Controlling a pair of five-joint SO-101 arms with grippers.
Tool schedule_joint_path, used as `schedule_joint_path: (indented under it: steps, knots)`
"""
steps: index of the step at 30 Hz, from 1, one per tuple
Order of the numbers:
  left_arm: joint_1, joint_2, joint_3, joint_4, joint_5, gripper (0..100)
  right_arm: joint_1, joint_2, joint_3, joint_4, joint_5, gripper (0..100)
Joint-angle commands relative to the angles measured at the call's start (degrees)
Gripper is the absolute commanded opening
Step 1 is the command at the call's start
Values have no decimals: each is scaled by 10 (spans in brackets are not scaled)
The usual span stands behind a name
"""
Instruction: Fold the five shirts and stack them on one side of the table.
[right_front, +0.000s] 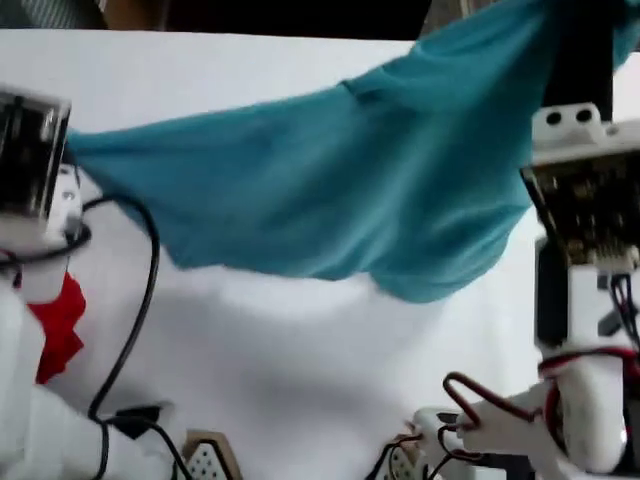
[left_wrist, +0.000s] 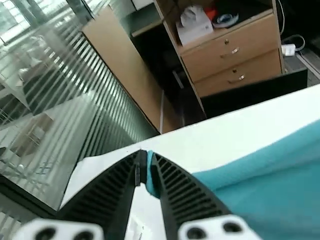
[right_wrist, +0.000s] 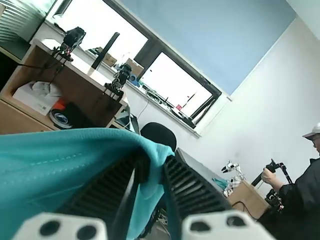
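Observation:
A teal shirt (right_front: 340, 190) hangs stretched in the air above the white table (right_front: 300, 350), held up at both ends. My left gripper (left_wrist: 146, 167) is shut on one corner of the teal shirt (left_wrist: 265, 180), at the left side of the high view near the arm's head (right_front: 35, 150). My right gripper (right_wrist: 150, 170) is shut on the other end of the teal shirt (right_wrist: 55, 155), raised high at the upper right of the high view. A red shirt (right_front: 60, 325) lies partly hidden behind the left arm.
Black cables (right_front: 140, 300) loop over the table at the left. The right arm's body (right_front: 585, 300) stands at the right edge with red wires. A wooden drawer cabinet (left_wrist: 235, 55) stands beyond the table.

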Motion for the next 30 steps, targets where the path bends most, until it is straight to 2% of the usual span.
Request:
schedule_joint_path:
  steps: [1, 8, 12, 16, 30]
  knots:
    - [-21, -8, -2, -5, -4, 24, 6, -15, -18, 35, 11, 20]
    - [-25, -10, -2, -4, -2, 24, 7, -39, -20, 76, 42, 20]
    - [-47, -4, 3, -4, 4, 24, 8, -56, -15, 60, 109, 20]
    - [-83, -4, 3, -9, 25, 24, 37, -55, -15, 58, 113, 20]
    - [-84, -14, -5, -24, 24, 24, 40, -78, -21, 58, 113, 20]
